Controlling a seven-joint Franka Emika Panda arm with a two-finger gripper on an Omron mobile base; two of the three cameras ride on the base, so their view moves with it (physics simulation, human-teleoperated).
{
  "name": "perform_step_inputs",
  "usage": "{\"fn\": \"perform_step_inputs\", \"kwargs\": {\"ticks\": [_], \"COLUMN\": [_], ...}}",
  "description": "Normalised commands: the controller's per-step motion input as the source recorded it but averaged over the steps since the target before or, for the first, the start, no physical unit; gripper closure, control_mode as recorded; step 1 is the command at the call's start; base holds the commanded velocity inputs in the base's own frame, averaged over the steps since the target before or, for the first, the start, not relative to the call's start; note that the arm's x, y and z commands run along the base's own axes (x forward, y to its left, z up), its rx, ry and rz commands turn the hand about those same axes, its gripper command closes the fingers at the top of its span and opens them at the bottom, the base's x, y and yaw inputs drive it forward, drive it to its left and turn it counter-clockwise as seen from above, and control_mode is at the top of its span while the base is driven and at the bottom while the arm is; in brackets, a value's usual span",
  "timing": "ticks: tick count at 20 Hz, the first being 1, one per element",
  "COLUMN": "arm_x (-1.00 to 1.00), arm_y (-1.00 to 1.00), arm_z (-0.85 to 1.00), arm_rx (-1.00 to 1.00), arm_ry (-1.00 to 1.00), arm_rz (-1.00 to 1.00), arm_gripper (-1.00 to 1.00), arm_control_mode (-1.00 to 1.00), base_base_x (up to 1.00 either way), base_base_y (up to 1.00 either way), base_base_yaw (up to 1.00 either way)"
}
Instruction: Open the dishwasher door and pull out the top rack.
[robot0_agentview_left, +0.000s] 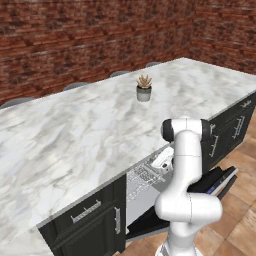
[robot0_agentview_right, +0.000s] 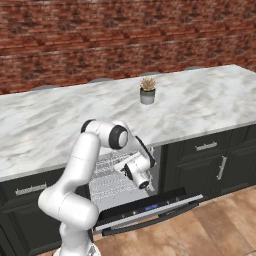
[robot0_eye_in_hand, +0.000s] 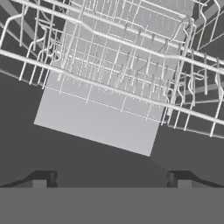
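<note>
My claw (robot0_eye_in_hand: 111, 177) was spread, holding nothing, above the lowered dishwasher door (robot0_agentview_right: 150, 207). The top rack (robot0_eye_in_hand: 127, 65) lay straight ahead under the table's front edge, front rail running crosswise.

A long white-and-grey marble countertop (robot0_agentview_left: 75, 135) runs over black cabinet fronts, before a red brick wall. On it stands a small grey pot holding a spiky tan succulent (robot0_agentview_left: 144, 89), upright, set toward the far edge and well apart from the near edge.
</note>
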Motion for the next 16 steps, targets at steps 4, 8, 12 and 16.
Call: {"fn": "perform_step_inputs", "kwargs": {"ticks": [4,8,12,16], "arm_x": [0.53,0.38,0.37,0.57], "arm_y": [0.0,0.0,0.05,0.14], "arm_z": [-0.21,0.01,-0.02,-0.29], "arm_rx": [0.0,0.01,0.01,0.0], "arm_ry": [-0.03,-0.12,-0.1,-0.03], "arm_rz": [0.0,0.0,0.0,0.0], "arm_gripper": [-1.0,-1.0,-1.0,-1.0], "arm_control_mode": [-1.0,-1.0,-1.0,-1.0], "base_base_x": [0.0,0.0,0.0,0.0], "base_base_y": [0.0,0.0,0.0,0.0], "base_base_yaw": [0.0,0.0,0.0,0.0]}}
